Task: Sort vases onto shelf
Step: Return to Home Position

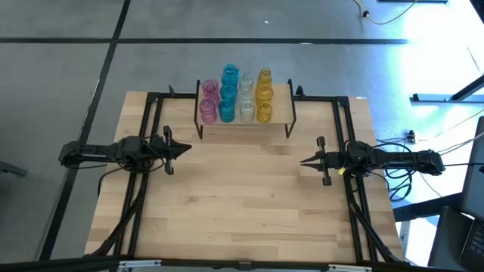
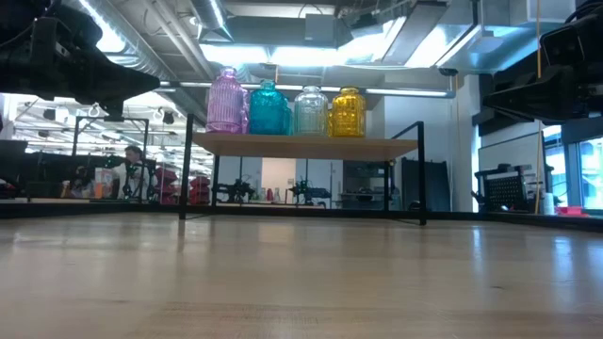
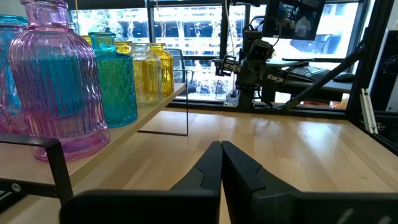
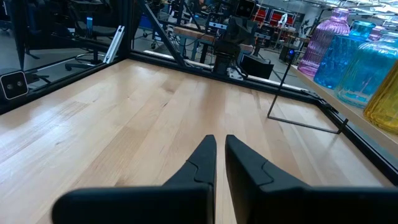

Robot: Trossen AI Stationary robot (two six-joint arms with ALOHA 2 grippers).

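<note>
**All vases up on the shelf, grouped by colour**

The shelf [image 1: 281, 113], a light-wood board on thin black legs, stands at the far edge of the table, centred. On it the vases [image 1: 236, 96] stand upright in four colour columns running near to far: pink vases [image 1: 209, 100] on the left, then teal-blue vases [image 1: 228, 94], clear vases [image 1: 246, 99], and amber-yellow vases [image 1: 264, 95] on the right. From table level, the front row reads pink, teal, clear, yellow, shoulder to shoulder, ribbed and textured glass catching the light.
</note>
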